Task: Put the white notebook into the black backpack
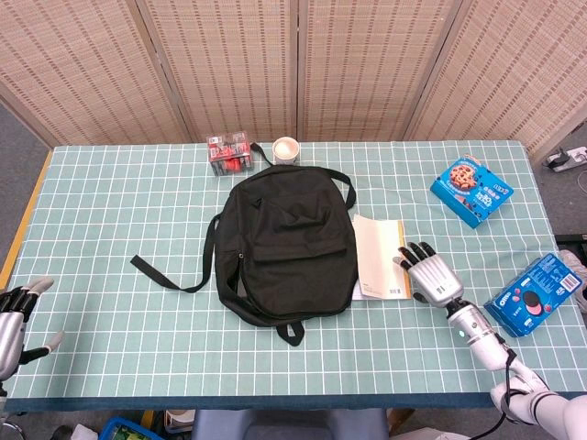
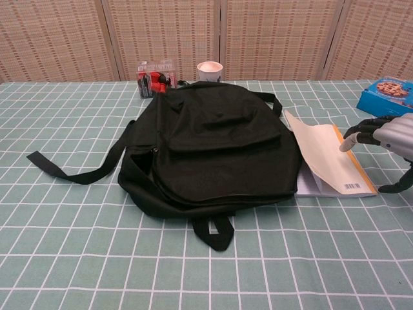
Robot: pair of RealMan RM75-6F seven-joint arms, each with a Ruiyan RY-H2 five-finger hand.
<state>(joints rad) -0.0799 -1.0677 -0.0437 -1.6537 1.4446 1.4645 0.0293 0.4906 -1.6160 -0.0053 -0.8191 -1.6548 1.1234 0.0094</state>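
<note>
The black backpack (image 1: 280,243) (image 2: 213,152) lies flat in the middle of the table, straps trailing left. The white notebook (image 1: 380,258) (image 2: 329,161) lies against its right side, its left edge tucked under the bag and its cover partly lifted. My right hand (image 1: 431,275) (image 2: 387,139) hovers just right of the notebook, fingers spread, holding nothing. My left hand (image 1: 14,312) hovers at the table's near left corner, fingers apart and empty; the chest view does not show it.
A red and black box (image 1: 230,153) and a white cup (image 1: 287,148) stand behind the backpack. A blue cookie box (image 1: 470,190) lies at the far right, and a blue snack pack (image 1: 535,293) sits near the right edge.
</note>
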